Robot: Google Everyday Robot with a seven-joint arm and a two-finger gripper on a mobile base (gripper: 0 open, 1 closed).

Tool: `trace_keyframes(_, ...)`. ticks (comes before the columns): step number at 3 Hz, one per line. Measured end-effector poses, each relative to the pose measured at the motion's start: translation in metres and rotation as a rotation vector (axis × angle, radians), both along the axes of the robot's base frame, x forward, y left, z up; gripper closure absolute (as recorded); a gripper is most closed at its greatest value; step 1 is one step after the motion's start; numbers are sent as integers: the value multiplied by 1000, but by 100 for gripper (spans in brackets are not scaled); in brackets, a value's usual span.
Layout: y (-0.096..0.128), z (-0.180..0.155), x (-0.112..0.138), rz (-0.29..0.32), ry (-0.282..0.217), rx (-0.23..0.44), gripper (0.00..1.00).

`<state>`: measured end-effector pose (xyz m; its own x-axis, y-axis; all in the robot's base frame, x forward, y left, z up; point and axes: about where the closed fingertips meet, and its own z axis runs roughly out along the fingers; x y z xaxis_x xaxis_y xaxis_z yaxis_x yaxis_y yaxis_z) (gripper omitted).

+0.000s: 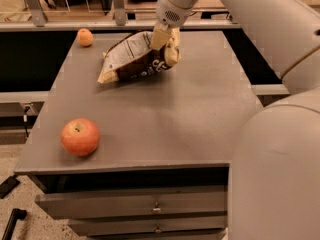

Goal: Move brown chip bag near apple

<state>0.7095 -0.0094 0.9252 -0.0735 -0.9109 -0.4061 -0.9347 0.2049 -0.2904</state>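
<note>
- At the far side of the grey table [200,114], in the single camera view, the gripper [166,46] reaches down from the white arm [240,14] and pinches the right end of the brown chip bag [131,60]. Its two tan fingers [171,54] are drawn together on the bag.
- Held by that one end, the bag still rests tilted on the tabletop. Its right side is raised, its white back panel faces up, and its tan left corner dips toward the tabletop.
- Gripping an end seal makes sense, since the flat crimp gives the fingers something firm to bite on while the puffy body sags.
- Close to the front left corner sits the apple [80,136], stem dimple up, well apart from the bag, so the carry has not yet begun.
- Near the back left corner lies a small orange fruit [85,37], just beyond the bag's low end. It is a likely decoy and a thing the trailing corner could nudge.
- Below the tabletop's front edge run drawers [155,209], which play no part in the move.
</note>
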Motion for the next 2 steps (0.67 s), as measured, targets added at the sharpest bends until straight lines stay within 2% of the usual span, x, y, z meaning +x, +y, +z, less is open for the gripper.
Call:
trace_keyframes(1,-5,23,-3,22,-48,42,100)
trace_keyframes(2,-14,48,-6,32,-105,116,100)
